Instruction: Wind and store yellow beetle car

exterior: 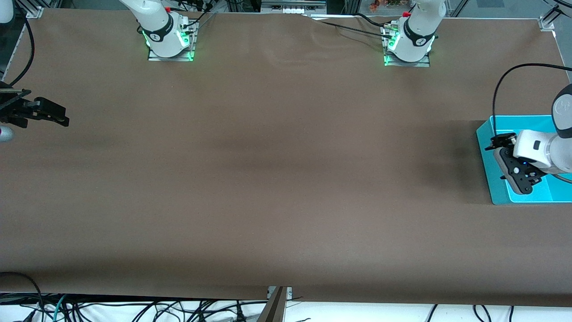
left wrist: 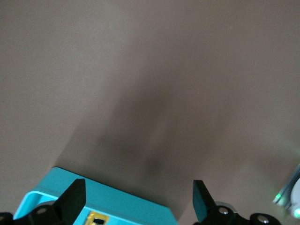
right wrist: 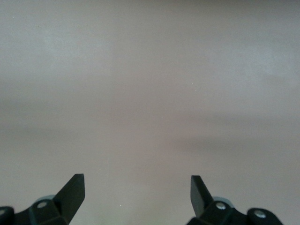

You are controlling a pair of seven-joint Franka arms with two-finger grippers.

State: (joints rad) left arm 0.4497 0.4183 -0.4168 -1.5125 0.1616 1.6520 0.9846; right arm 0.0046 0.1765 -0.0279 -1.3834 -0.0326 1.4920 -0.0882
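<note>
A small part of the yellow beetle car (left wrist: 97,218) shows inside the teal box (left wrist: 122,200), between my left gripper's (left wrist: 138,201) open fingers and below them. In the front view the car is hidden under the left gripper (exterior: 518,176), which hangs open and empty over the teal box (exterior: 514,125) at the left arm's end of the table. My right gripper (exterior: 60,115) is open and empty over bare brown table at the right arm's end. It also shows open in the right wrist view (right wrist: 137,194).
The brown cloth-covered table (exterior: 277,179) is bare between the two arm bases (exterior: 170,42) (exterior: 409,47). Cables hang along the table edge nearest the front camera.
</note>
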